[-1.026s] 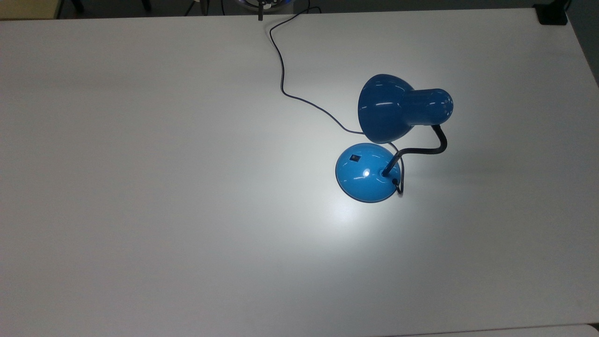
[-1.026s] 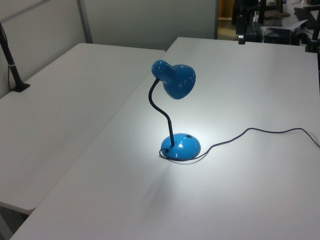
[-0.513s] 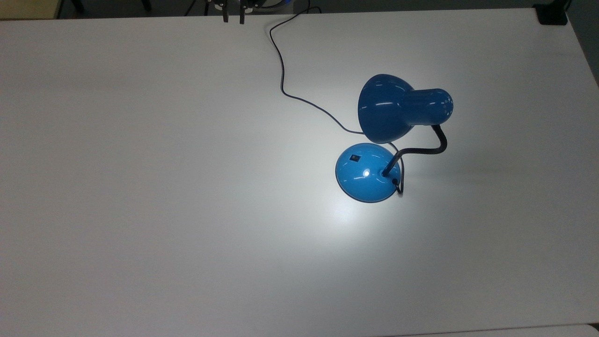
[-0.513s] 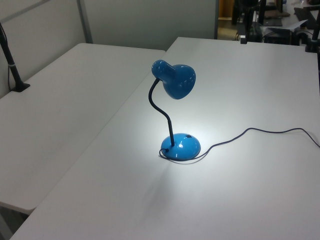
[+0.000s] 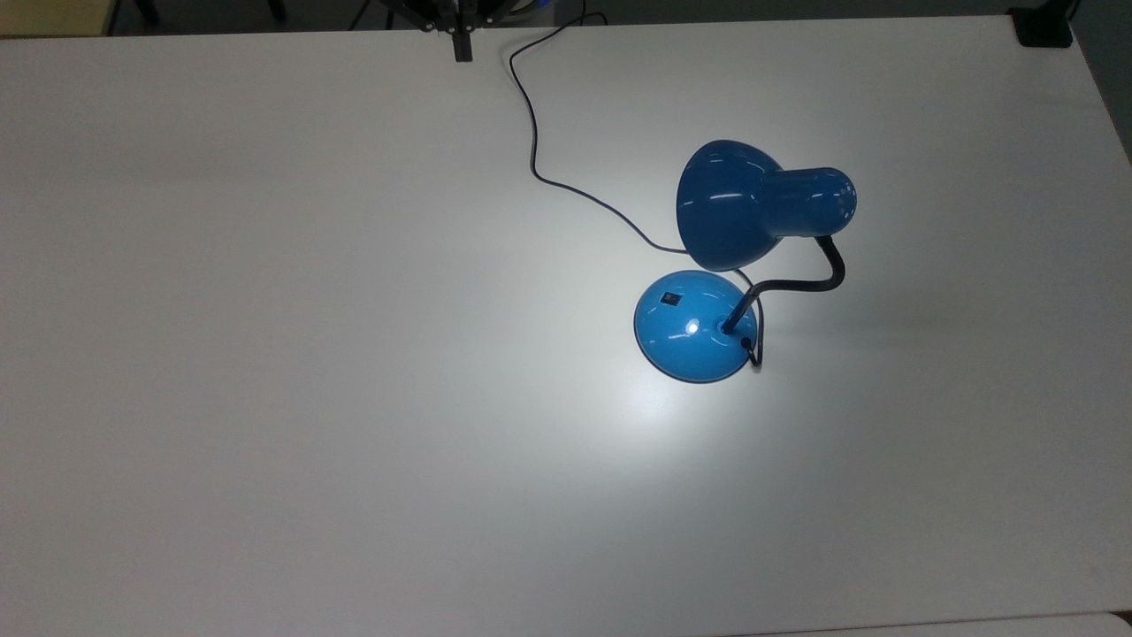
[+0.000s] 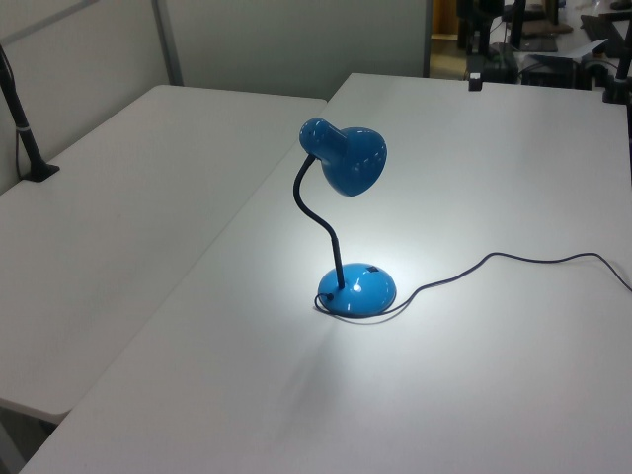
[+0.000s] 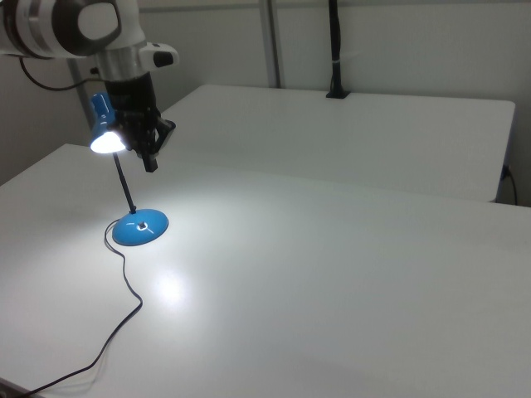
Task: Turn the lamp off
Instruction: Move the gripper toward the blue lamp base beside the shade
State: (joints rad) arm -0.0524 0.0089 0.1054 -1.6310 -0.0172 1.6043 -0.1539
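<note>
White table carries the lit lamp at the top view's right centre. The gripper has come further in at the upper edge, fingers seemingly pressed together, holding nothing. The switch is not yet reached.

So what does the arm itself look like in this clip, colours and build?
In the right view the arm has rounded white glossy shells with a dark grey band at the joint, and a dark cable trailing off behind it. Below sits a black wrist section ending in a black two-finger gripper. In the top view the gripper's black tip pokes in at the table's far edge.
</note>
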